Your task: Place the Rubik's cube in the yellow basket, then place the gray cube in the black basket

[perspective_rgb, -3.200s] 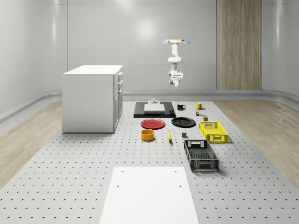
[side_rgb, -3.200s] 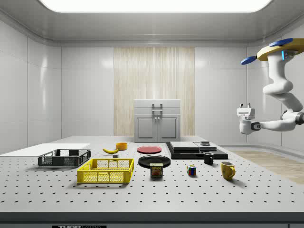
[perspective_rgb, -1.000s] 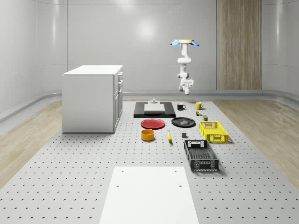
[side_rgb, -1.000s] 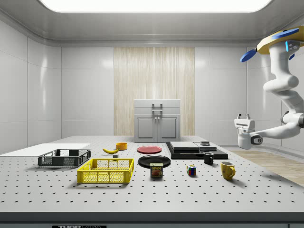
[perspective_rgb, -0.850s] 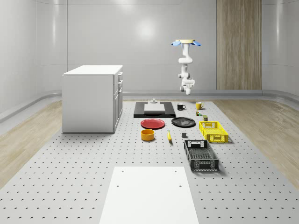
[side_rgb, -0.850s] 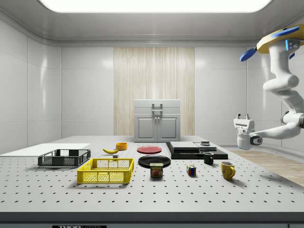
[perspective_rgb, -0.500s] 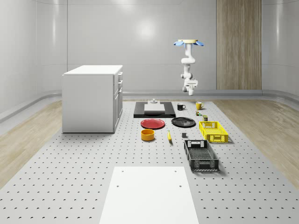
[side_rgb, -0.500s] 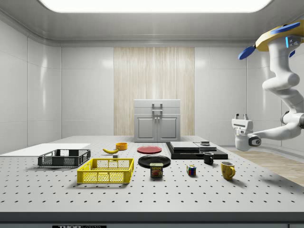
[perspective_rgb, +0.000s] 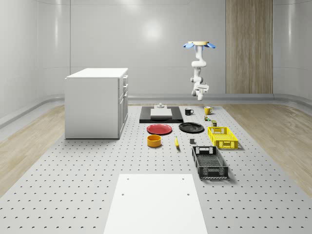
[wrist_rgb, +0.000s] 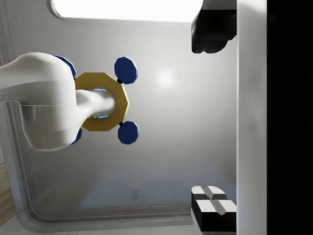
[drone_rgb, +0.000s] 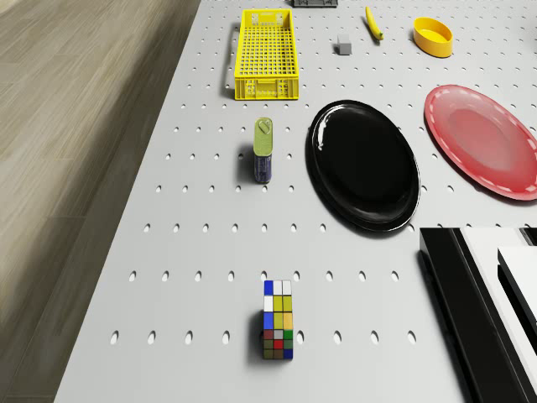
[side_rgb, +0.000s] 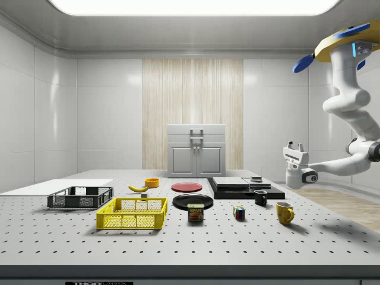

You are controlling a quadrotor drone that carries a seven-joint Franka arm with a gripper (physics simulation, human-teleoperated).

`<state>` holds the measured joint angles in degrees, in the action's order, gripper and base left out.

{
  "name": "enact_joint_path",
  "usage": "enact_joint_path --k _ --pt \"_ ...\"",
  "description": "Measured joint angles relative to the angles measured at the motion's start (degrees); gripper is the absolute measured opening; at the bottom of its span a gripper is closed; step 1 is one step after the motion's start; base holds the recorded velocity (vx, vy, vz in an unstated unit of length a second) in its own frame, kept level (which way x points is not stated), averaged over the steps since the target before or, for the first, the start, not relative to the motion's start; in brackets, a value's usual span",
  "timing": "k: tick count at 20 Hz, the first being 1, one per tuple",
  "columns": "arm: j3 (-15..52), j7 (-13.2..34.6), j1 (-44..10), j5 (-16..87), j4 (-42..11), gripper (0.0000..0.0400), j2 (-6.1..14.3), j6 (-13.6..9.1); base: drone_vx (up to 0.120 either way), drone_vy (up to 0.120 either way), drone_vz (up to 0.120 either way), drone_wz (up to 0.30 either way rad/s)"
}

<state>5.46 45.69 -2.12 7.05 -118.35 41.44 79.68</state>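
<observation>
Claw (side_rgb: 294, 148) (upturned) well above Rubik's cube (side_rgb: 239, 212)

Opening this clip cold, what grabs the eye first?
The drone hovering high at the side view's right, its white arm bent down with the gripper pointing upward above the yellow mug. Next, the bright yellow basket and the Rubik's cube alone on the perforated table.

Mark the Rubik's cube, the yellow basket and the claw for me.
Rubik's cube (drone_rgb: 278, 321): drone view, its side face.
yellow basket (side_rgb: 132, 221): side view, near wall.
claw (side_rgb: 293, 145): side view, between its upturned fingertips.
</observation>
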Motion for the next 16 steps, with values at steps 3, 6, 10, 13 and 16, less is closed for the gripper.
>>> enact_joint_path --k 3,6,10,13,16 --pt "3.3 0.6 -1.0 4.7 -0.7 0.04 0.2 0.2 0.12 0.0 0.0 0.0" --pt "8.7 1.7 -2.8 12.3 -2.4 0.04 0.7 0.6 0.12 0.0 -0.067 0.0" --pt "19.9 4.6 -6.7 29.0 -8.3 0.04 2.1 1.4 0.12 0.0 -0.12 0.0" --pt "30.7 8.8 -11.3 46.8 -17.3 0.04 4.1 2.1 0.12 0.0 -0.08 0.0" --pt "41.3 15.4 -18.0 66.4 -28.6 0.04 6.6 1.5 0.12 0.12 0.0 0.0"
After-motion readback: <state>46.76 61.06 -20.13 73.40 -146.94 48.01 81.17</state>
